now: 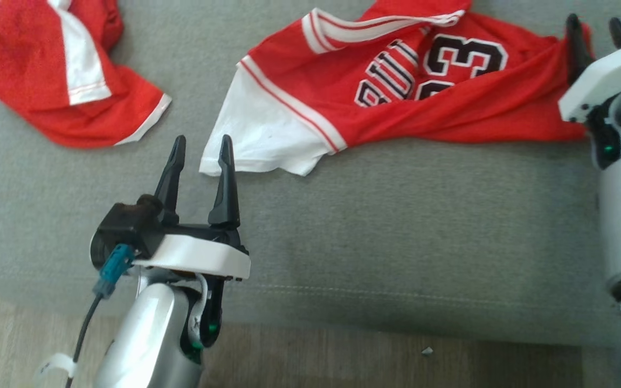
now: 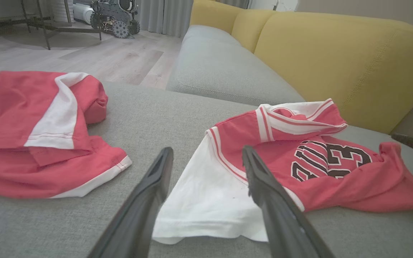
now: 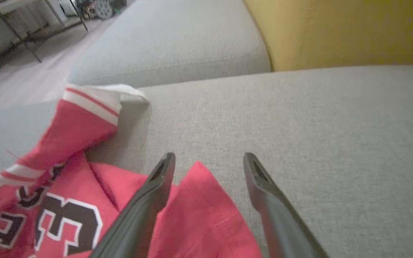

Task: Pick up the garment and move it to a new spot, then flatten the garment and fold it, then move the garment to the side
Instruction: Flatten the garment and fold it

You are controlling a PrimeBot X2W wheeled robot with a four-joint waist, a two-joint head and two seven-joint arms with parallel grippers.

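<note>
A red and white jersey (image 1: pixel 397 91) with black "23" lettering lies crumpled on the grey sofa seat (image 1: pixel 397 215). Its white sleeve (image 1: pixel 267 140) points toward my left gripper (image 1: pixel 200 148), which stands open just short of the sleeve's corner. In the left wrist view the jersey (image 2: pixel 299 168) spreads to the right and the white sleeve (image 2: pixel 206 200) lies between the open fingers of the left gripper (image 2: pixel 206 154). My right gripper (image 1: pixel 596 29) hangs open over the jersey's red far end. In the right wrist view the right gripper (image 3: pixel 208 159) straddles a red corner (image 3: pixel 206 215).
A second red and white garment (image 1: pixel 57 70) lies bunched at the seat's left. Yellow back cushions (image 2: pixel 335 61) rise behind the seat. The wooden floor (image 1: pixel 343 355) runs along the seat's front edge. A wheeled machine (image 2: pixel 115 14) and table legs stand far back.
</note>
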